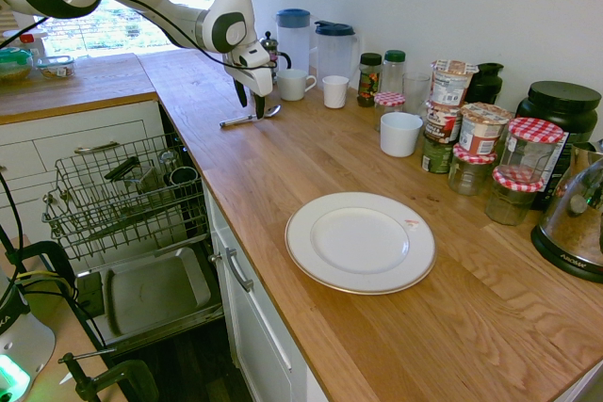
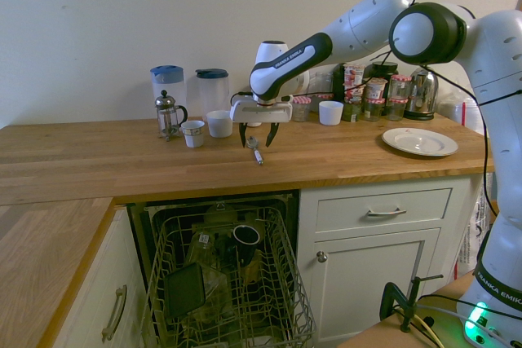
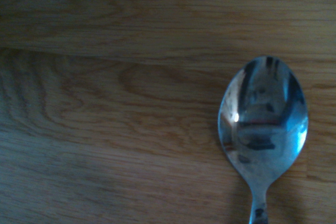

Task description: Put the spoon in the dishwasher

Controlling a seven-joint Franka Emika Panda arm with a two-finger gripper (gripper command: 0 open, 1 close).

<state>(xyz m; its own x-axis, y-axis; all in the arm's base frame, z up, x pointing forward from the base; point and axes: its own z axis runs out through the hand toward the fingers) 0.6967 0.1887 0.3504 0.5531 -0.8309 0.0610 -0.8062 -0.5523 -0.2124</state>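
Spoon lies ready for its lift off the worktop

The spoon [image 3: 264, 124] lies on the worktop [image 1: 247, 166], near the edge above the dishwasher [image 2: 224, 283], its handle running toward that edge and its bowl farther in, on the side of the wall. The bowl faces up, so the slim handle lies low against the wood; pinching it probably calls for a careful descent.

The gripper [image 2: 258, 141] is spread wide and holds nothing. It hangs pointing down over the spoon, its fingers on either side, presumably so that closing them would trap the handle or neck. Coming in too high would likely miss it, too low would press on the wood.

The dishwasher stands open below that same edge, its wire rack [image 1: 122, 197] drawn out, apparently so that the spoon can be lowered from above. The pickup seems to be the step in hand, with the carry over the edge and the release to follow. A thin handle might slip between the wires.
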